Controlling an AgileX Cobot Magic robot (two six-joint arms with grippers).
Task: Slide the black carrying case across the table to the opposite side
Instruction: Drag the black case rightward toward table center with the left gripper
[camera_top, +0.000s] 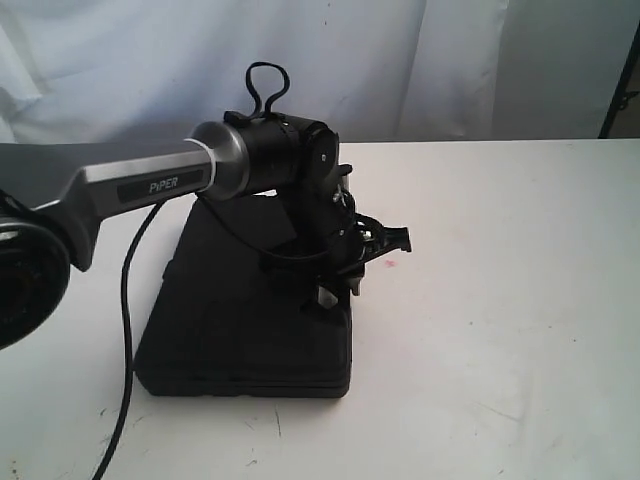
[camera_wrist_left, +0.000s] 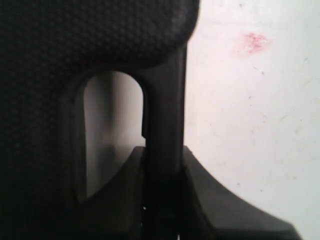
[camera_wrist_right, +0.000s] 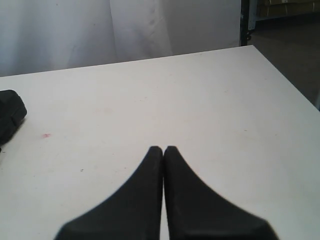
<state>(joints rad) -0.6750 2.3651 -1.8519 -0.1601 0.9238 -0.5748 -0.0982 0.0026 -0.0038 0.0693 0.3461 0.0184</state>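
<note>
The black carrying case (camera_top: 240, 320) lies flat on the near left of the tabletop (camera_top: 500, 330), so the crossing looks barely begun. The left hand (camera_wrist_left: 162, 167) is clenched on the case's handle (camera_wrist_left: 165, 100) at its right edge. Farther off, the right hand (camera_wrist_right: 163, 150) hangs pinched together, empty.

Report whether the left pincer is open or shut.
Shut on the case handle. In the left wrist view the left pincer has both fingers pressed against the bar, one each side, with no gap.
</note>
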